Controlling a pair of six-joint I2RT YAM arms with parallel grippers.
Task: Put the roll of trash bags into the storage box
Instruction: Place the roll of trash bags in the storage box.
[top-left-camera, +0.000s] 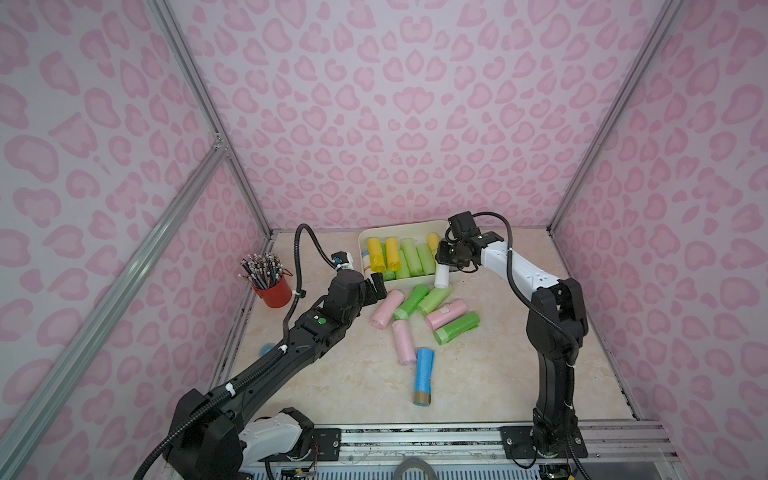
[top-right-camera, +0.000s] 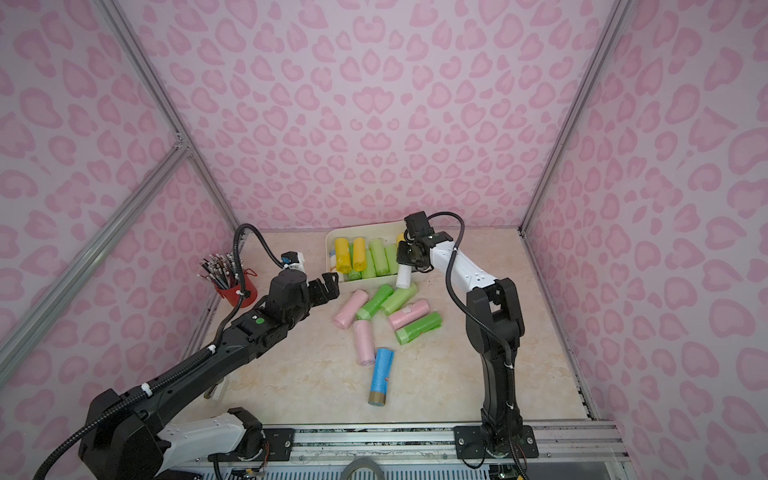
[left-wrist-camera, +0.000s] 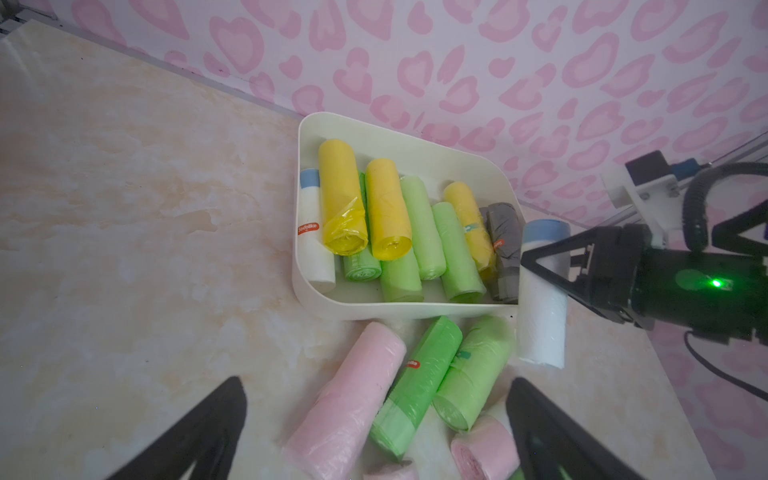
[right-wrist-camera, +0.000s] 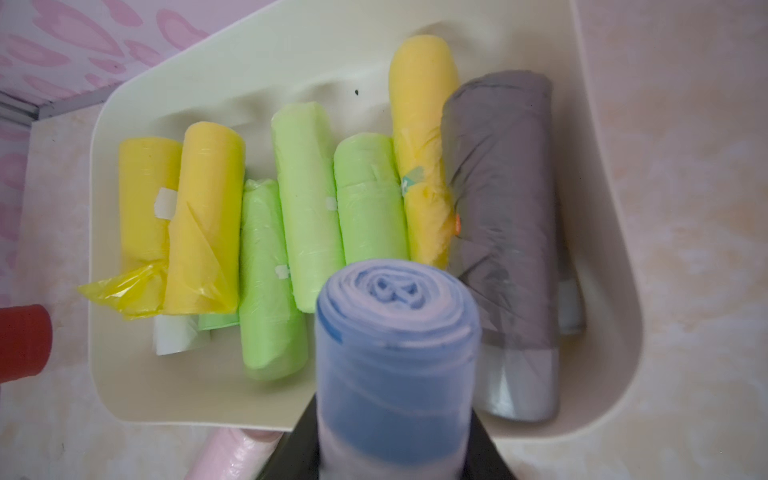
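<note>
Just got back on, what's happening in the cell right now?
The right gripper is shut on a white roll with a blue end, holding it upright at the near right corner of the box, not yet inside. The box already holds several other rolls. The left gripper is open, hovering above the loose rolls on the table.

storage box (top-left-camera: 401, 229) rear centre of table (top-left-camera: 353, 374), rolls (top-left-camera: 409, 259) inside; held roll (top-left-camera: 441, 277) at its near-right corner; loose rolls (top-left-camera: 415, 301) before it; pencil cup (top-left-camera: 276, 291) left.
</note>
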